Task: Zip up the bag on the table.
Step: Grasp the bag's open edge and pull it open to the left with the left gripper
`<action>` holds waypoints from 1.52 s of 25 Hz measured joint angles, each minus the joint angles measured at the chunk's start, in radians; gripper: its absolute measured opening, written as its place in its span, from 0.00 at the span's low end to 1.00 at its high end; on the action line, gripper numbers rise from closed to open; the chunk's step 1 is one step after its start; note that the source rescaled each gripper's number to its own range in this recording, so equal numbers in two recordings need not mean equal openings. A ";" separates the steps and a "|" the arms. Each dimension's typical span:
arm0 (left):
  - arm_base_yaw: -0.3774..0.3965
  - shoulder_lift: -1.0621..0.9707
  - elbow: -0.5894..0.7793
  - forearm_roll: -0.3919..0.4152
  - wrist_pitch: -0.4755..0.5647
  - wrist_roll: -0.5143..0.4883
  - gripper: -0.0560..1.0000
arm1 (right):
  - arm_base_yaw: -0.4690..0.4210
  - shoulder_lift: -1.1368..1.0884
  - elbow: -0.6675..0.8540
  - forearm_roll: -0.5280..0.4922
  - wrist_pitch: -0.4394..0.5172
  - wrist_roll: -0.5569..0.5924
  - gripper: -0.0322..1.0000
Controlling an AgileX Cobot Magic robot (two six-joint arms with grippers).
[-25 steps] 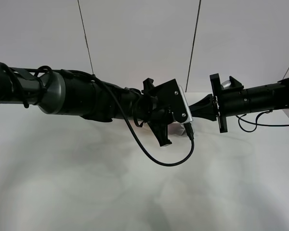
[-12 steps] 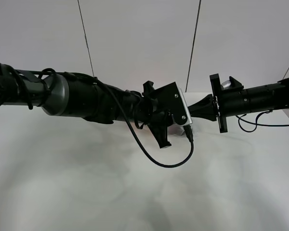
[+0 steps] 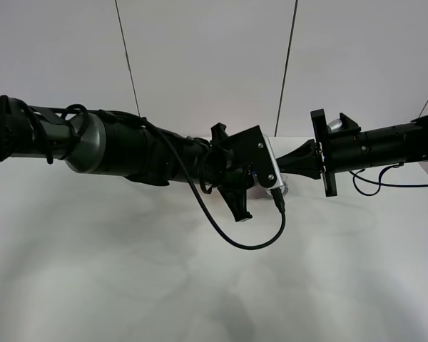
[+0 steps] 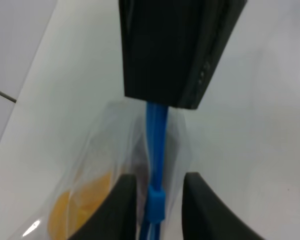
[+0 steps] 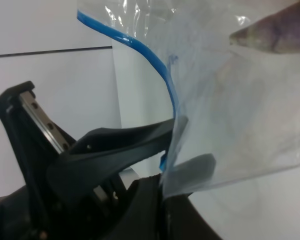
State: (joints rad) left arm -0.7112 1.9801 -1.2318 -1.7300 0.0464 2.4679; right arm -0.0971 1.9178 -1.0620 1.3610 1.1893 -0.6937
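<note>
Bag: one clear bag (image 5: 230, 100) is being held up between the two hands, above the desk (image 3: 128, 285). Its single blue strip (image 4: 156, 135) is being stretched from hand to hand.
Contents: one orange fruit (image 4: 75, 215) and one purple piece (image 5: 275, 35) are being seen through the plastic.
Right hand: the right hand (image 5: 175, 150) is being pressed closed on the bag's strip end.
Left hand: the left hand (image 4: 157, 195) is being held astride the strip, its two fingers (image 4: 122, 205) slightly apart. Whether they are pinching cannot be told.
Room: the desk's far edge is being seen just behind the hands, with wide white surface nearer.
</note>
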 joint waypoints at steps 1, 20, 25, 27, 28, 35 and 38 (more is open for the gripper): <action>0.000 -0.006 0.000 0.000 0.006 -0.001 0.31 | 0.000 0.000 0.000 0.000 0.000 0.000 0.03; 0.000 -0.026 -0.001 0.000 0.045 -0.029 0.05 | 0.000 0.000 0.000 0.000 0.000 0.000 0.03; 0.000 -0.026 -0.001 0.000 0.046 -0.029 0.12 | 0.000 0.000 0.000 0.000 0.000 0.000 0.03; 0.000 -0.026 -0.001 0.000 0.048 -0.029 0.24 | 0.000 0.000 0.000 0.000 0.000 0.000 0.03; 0.000 -0.026 -0.001 0.000 0.049 -0.029 0.33 | 0.000 0.000 0.000 0.000 0.000 0.000 0.03; 0.000 -0.021 -0.001 -0.003 0.050 -0.030 0.52 | 0.000 0.000 0.000 0.000 0.000 0.000 0.03; 0.000 -0.014 -0.001 -0.003 0.050 -0.030 0.50 | 0.000 0.000 0.000 0.000 0.000 0.000 0.03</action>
State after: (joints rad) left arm -0.7112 1.9660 -1.2327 -1.7327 0.0960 2.4381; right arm -0.0971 1.9178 -1.0620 1.3610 1.1893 -0.6937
